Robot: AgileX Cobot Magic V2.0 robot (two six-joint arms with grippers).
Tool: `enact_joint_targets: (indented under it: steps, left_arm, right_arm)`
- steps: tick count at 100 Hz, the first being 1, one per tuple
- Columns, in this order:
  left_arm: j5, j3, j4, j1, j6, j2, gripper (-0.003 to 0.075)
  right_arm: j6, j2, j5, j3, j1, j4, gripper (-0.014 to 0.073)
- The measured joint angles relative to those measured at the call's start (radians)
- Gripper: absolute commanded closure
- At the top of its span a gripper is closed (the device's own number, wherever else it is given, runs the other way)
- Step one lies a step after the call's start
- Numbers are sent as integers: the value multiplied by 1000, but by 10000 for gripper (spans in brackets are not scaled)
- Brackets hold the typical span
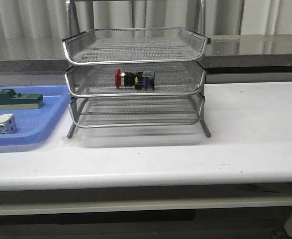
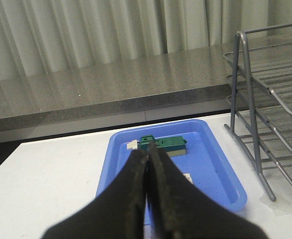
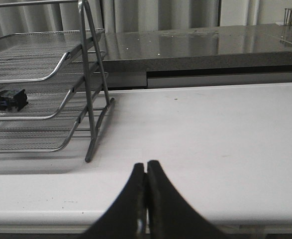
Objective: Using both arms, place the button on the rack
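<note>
While the blue tray (image 1: 46, 130) at far left is holding a green block (image 1: 16, 98) and white device (image 1: 0, 124), the button (image 1: 135, 79) is lying in the rack's (image 1: 136, 62) middle tier, so placing looks finished. Both the left gripper (image 2: 147, 164) and right gripper (image 3: 146, 175) are sitting clenched, empty, well apart from it; likely nothing is needed beyond retreating.
</note>
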Motion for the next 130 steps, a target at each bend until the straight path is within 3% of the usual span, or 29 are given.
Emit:
enact_joint_targets:
  steps: [21, 33, 68, 91, 130]
  left_arm:
    - [-7, 47, 254, 0, -296, 0, 716]
    - [-28, 91, 303, -5, -374, -9, 716]
    - [-43, 239, 333, -55, -398, -170, 716]
    - [-34, 243, 335, -56, -443, -309, 716]
    - [2, 243, 336, -56, -458, -319, 716]
  right_arm:
    - [0, 0, 0, 0, 0, 0, 660]
    - [0, 0, 0, 0, 0, 0, 660]
    - [0, 0, 0, 0, 0, 0, 660]
    - [0, 0, 0, 0, 0, 0, 660]
    - [0, 0, -2, 0, 0, 0, 660]
